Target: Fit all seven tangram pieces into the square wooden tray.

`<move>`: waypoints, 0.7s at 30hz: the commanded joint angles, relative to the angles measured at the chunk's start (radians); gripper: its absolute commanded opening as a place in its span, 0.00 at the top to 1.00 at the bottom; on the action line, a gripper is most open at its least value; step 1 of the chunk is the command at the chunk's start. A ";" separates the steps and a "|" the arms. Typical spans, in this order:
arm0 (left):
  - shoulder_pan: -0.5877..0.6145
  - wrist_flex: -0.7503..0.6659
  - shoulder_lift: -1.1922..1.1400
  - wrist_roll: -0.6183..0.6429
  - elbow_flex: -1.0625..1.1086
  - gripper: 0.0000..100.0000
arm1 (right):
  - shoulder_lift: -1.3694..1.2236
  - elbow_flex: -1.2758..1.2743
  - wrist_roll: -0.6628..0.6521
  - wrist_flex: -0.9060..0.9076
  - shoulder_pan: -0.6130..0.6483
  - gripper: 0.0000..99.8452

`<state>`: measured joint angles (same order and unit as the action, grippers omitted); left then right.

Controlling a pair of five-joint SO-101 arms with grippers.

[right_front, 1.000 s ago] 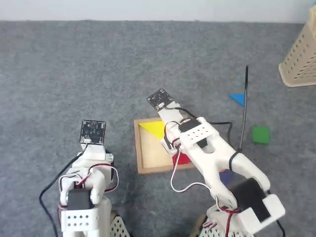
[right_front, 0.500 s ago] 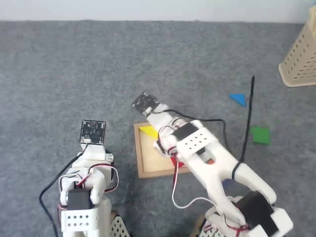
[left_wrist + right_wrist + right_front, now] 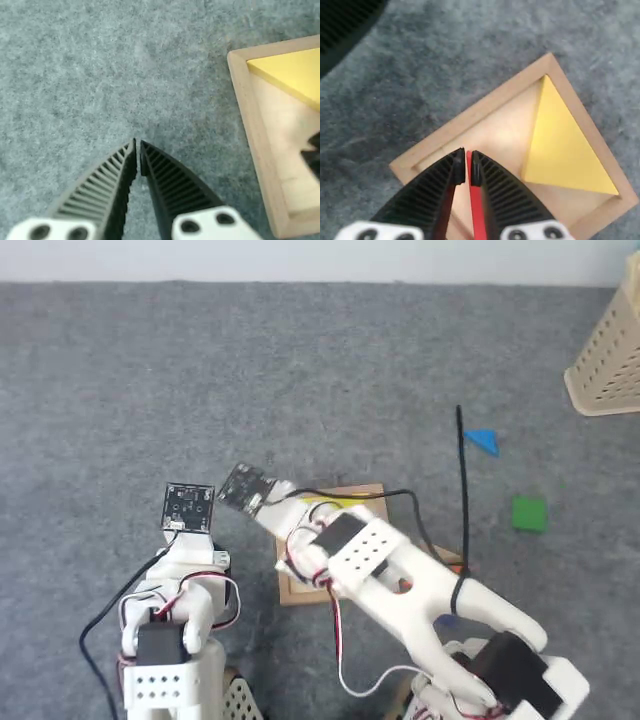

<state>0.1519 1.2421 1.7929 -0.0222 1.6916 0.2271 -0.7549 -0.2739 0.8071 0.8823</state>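
Right gripper (image 3: 466, 157): jaws clamped on the red piece (image 3: 476, 210). The piece is held edge-on as a thin upright slab, its long edge running back from the tips toward the wrist. Straight below the tips is the bare floor of the square wooden tray (image 3: 470, 112), just inside one corner of the rim. Past that bare patch, farther into the tray, the yellow triangle (image 3: 565, 150) lies flat with its long side along the far rim, one straight side turned toward the gripper and apart from the red piece. Judgement: the open floor between the tips and that yellow side is the target, so the drop is downward and slightly toward the yellow. The piece must go from upright to flat, or it may catch on the rim or ride up on the yellow edge. The right arm is clearly the nearer one. Left gripper (image 3: 137, 147): jaws together, holding nothing, over the grey carpet (image 3: 100, 60) just outside the tray's rim. Farthest out on the carpet, well apart from the tray, lie the blue triangle (image 3: 482, 441) and the green square (image 3: 528, 513).
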 commanded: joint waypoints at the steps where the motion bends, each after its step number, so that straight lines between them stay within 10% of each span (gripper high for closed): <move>1: 0.002 0.006 0.006 0.008 -0.005 0.99 | 0.065 0.026 -0.017 -0.008 0.022 0.99; 15: 0.002 0.006 0.006 0.008 -0.005 0.99 | 0.245 0.008 0.018 0.159 -0.262 0.95; 21: 0.002 0.006 0.006 0.008 -0.005 0.99 | 0.168 -0.025 -0.066 0.139 -0.093 0.86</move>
<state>0.1519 1.2421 1.7929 -0.0222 1.6916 0.4112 -0.7871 -0.2739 0.9452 0.6751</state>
